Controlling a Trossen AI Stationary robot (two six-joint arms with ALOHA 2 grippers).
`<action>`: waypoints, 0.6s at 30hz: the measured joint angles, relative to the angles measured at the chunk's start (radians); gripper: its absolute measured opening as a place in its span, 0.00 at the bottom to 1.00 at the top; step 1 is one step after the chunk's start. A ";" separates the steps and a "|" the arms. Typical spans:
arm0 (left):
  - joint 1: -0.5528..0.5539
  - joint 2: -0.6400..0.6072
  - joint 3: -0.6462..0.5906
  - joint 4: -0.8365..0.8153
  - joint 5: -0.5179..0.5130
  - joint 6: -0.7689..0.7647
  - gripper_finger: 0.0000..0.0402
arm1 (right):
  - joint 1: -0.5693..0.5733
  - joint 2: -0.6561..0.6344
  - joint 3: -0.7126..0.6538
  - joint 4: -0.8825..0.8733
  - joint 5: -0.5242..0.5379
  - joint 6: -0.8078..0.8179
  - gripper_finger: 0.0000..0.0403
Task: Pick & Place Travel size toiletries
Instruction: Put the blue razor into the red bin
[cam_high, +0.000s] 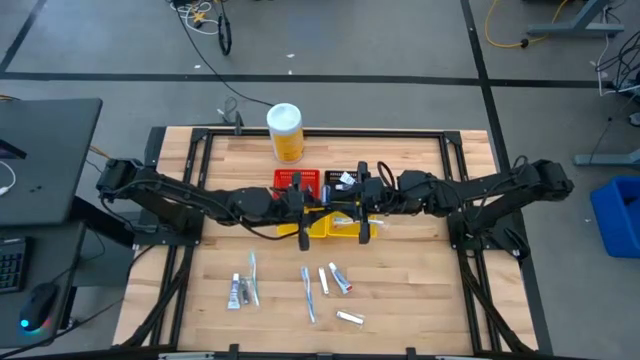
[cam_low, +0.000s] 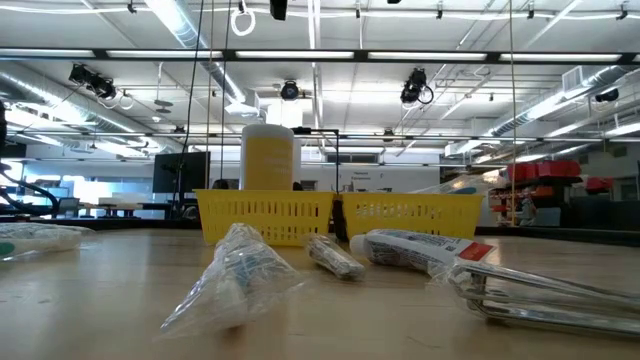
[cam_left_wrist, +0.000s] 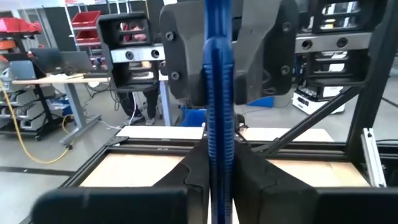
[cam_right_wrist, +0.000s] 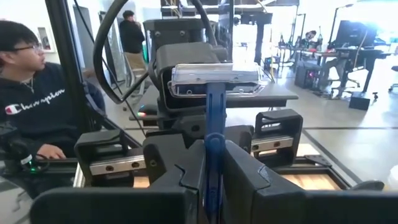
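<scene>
Both my arms met over the middle of the desk (cam_high: 420, 290), above the two yellow baskets (cam_high: 318, 228), and each end held the same razor (cam_right_wrist: 214, 118). My left fingers (cam_left_wrist: 193, 168) were clamped together on the lower run of its blue handle, one finger on each flat side. My right fingers (cam_right_wrist: 242, 174) were clamped on the handle as well, with the clear-capped head standing above them. I judged this double grip to be a hand-over: the razor was held in the air by both ends so that neither release could drop it. It was held above the baskets so that a slip would fall near its target. The red basket (cam_high: 297, 180) and the black basket (cam_high: 345, 180) stood just behind the yellow ones. The yellow canister (cam_high: 285, 132) stood near the long edge beyond them. The remaining toiletries (cam_high: 340, 278), tubes and two slim toothbrushes (cam_high: 307, 295), lay loose between the baskets and the opposite long edge, apart from one another, which left room for a grasp on each. No print on the tubes or the canister could be read. The only legible writing was "Champion" across the dark top (cam_right_wrist: 34, 99) of a person seated beyond the desk.
</scene>
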 joint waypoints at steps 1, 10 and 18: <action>0.000 0.000 0.000 -0.005 -0.006 0.000 0.11 | 0.000 -0.001 0.000 -0.012 0.001 -0.002 0.11; -0.001 -0.001 0.001 -0.071 -0.068 -0.063 0.11 | 0.000 0.001 0.000 -0.128 0.007 0.007 0.20; 0.002 0.000 0.001 -0.263 -0.204 -0.130 0.10 | 0.000 0.000 0.000 -0.488 0.139 0.221 0.32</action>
